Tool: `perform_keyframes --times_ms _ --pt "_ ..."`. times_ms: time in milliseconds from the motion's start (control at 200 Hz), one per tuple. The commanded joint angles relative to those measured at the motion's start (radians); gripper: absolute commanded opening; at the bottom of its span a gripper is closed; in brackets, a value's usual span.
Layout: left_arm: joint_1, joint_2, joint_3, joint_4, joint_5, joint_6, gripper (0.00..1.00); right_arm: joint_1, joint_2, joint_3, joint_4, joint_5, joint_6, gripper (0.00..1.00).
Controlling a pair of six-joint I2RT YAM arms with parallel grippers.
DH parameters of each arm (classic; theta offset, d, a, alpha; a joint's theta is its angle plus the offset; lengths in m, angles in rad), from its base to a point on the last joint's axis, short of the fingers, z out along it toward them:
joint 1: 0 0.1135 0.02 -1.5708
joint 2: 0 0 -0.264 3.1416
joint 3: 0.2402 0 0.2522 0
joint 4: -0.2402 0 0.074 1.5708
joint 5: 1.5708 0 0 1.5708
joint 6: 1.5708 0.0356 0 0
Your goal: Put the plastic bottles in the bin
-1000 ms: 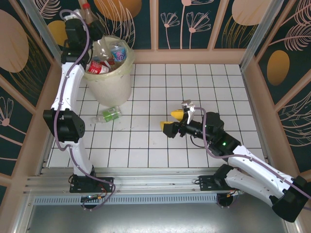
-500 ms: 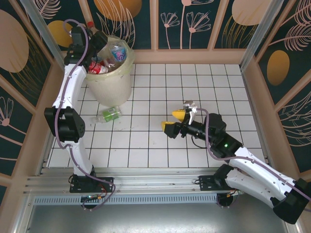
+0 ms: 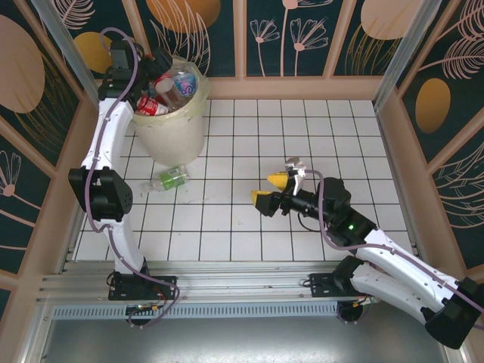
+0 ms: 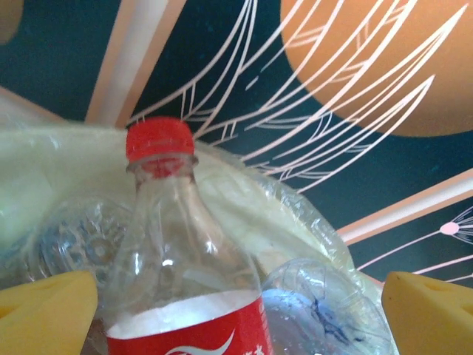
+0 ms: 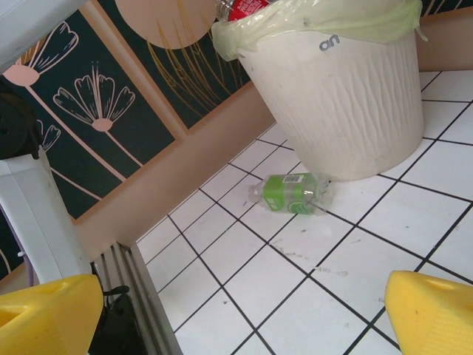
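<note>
— From above, where do the arms stand?
— The left pincer (image 3: 150,66) hangs over the rim of the bin (image 3: 172,140), which is heaped with plastic bottles (image 3: 162,87). The right pincer (image 3: 270,190) is spread and empty, high over the tiled tabletop (image 3: 249,128), well apart from the bin. One green-labelled bottle (image 3: 170,179) lies on its side just beside the bin's foot
— And at the left wrist?
— Its yellow fingers (image 4: 44,307) stand wide. A red-capped bottle (image 4: 177,251) with a red label sits between them, clear of the right-hand one, on top of other bottles and the pale bag (image 4: 59,170)
— The right wrist?
— Yellow fingers (image 5: 432,310) apart, nothing between. Ahead, the green-labelled bottle lies just beside the white bin, and a red label pokes over the rim
</note>
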Motion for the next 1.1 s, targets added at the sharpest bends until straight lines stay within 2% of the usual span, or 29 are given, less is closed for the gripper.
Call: perform_keyframes --times_ms 0,250,320,575,706,946,1096 --pt "0.005 -0.085 0.033 0.0 -0.03 0.129 0.98 0.008 -0.015 -0.015 0.042 0.009 0.007 0.99" --pt "0.007 -0.34 -0.244 0.166 0.01 0.347 0.98 0.007 -0.004 -0.012 0.048 0.003 -0.002 0.99" --pt "0.005 -0.407 -0.322 0.185 0.069 0.411 0.98 0.006 0.001 -0.009 0.049 -0.002 -0.005 0.98" --pt "-0.003 -0.662 -0.629 0.21 0.131 0.472 0.98 0.005 0.019 -0.001 0.037 -0.013 -0.019 0.99" --pt "-0.053 -0.767 -0.773 0.161 0.02 0.443 0.98 0.006 0.02 -0.002 0.029 -0.013 -0.025 0.98" --pt "-0.224 -0.936 -1.041 0.187 -0.164 0.354 0.99 0.005 0.022 0.0 0.019 -0.016 -0.03 0.98" --pt "-0.265 -0.972 -1.135 0.173 -0.218 0.329 0.98 0.005 0.02 -0.013 0.033 -0.024 -0.021 0.99"
